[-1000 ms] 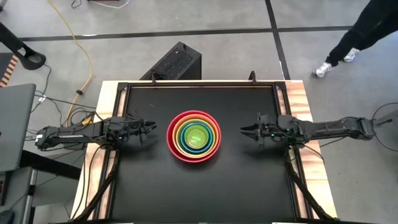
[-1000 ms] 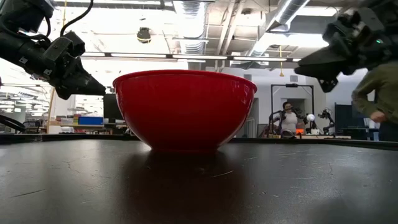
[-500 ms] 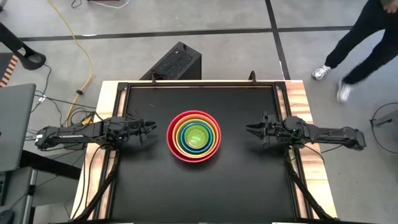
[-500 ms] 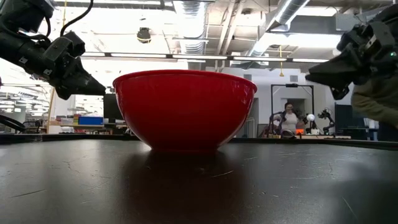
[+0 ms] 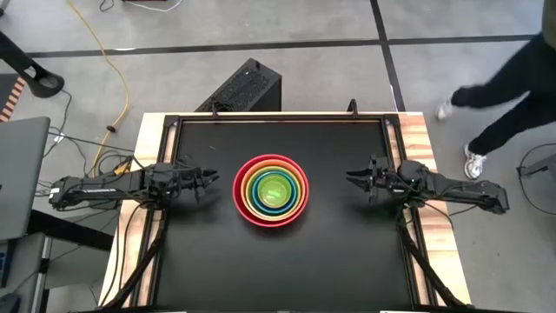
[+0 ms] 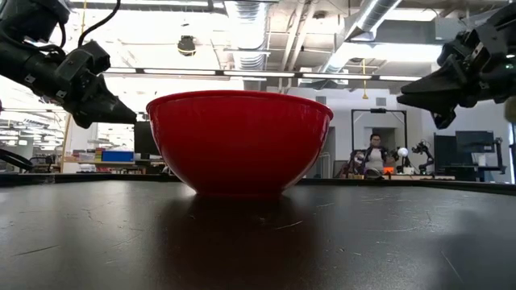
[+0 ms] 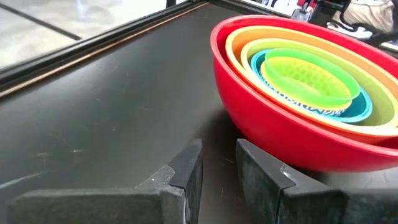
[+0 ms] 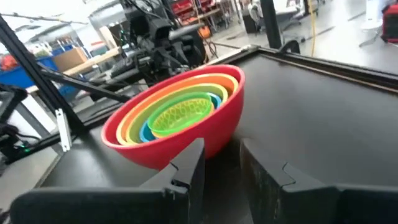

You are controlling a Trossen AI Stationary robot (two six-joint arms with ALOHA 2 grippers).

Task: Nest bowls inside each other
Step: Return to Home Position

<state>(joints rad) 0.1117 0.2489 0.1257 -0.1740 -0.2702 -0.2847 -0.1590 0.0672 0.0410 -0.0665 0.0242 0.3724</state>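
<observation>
The bowls (image 5: 271,189) stand nested in one stack at the middle of the black table (image 5: 217,269). The large red bowl (image 6: 239,141) is outermost and rests on its base. Inside it come orange, lime green and blue rims, then a patterned green bowl (image 7: 305,81) innermost. My left gripper (image 5: 213,178) hovers to the stack's left, pointing at it, open by a narrow gap with nothing in it (image 7: 217,168). My right gripper (image 5: 350,180) hovers to the stack's right, also pointing at the stack, open by a narrow gap and empty (image 8: 221,165).
Bare black table lies all around the stack, bounded by a raised frame (image 5: 278,117). A black box (image 5: 248,87) stands on the floor beyond the far edge. A person (image 5: 512,78) walks past the far right corner. A laptop (image 5: 22,174) sits left of the table.
My right gripper has drawn back from the bowls toward the table's right edge and sunk a little, its finger gap unchanged. The bowls have kept still. The person beyond the right corner has kept walking.
</observation>
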